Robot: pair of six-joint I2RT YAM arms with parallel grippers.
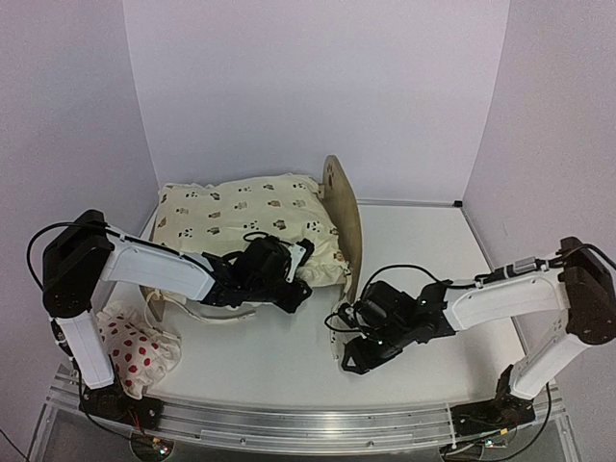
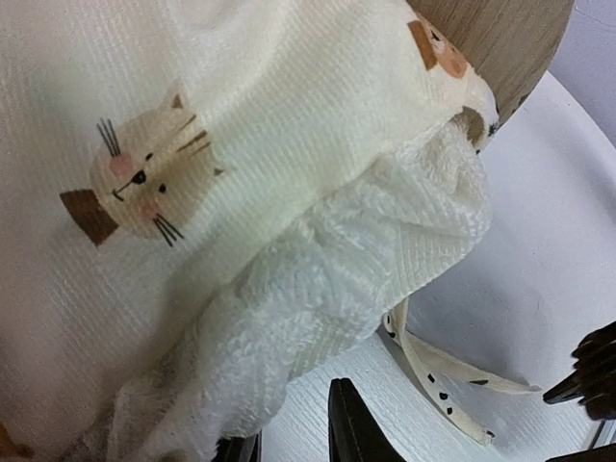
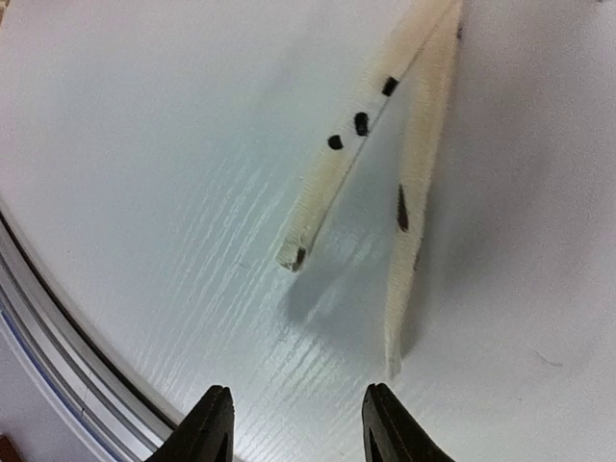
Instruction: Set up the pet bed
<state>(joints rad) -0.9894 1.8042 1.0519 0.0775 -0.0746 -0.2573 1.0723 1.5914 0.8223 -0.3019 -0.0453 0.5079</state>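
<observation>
The pet bed stands at the back left, its rounded wooden headboard (image 1: 342, 207) (image 2: 510, 38) upright on the right end. A cream animal-print cushion (image 1: 245, 221) (image 2: 192, 125) covers its base. My left gripper (image 1: 289, 284) (image 2: 294, 438) is at the cushion's near right corner. Its jaws stand slightly apart with table showing between them, and the fluffy underside drapes over the left finger (image 2: 236, 448). My right gripper (image 1: 351, 342) (image 3: 298, 423) hovers open over the table, just short of the cushion's two spotted ties (image 3: 327, 183) (image 2: 433, 380), which lie loose.
A small white pillow with red spots (image 1: 135, 351) lies at the near left beside the left arm's base. A metal rail (image 1: 308, 419) (image 3: 58, 327) runs along the table's near edge. White walls close in the back and sides.
</observation>
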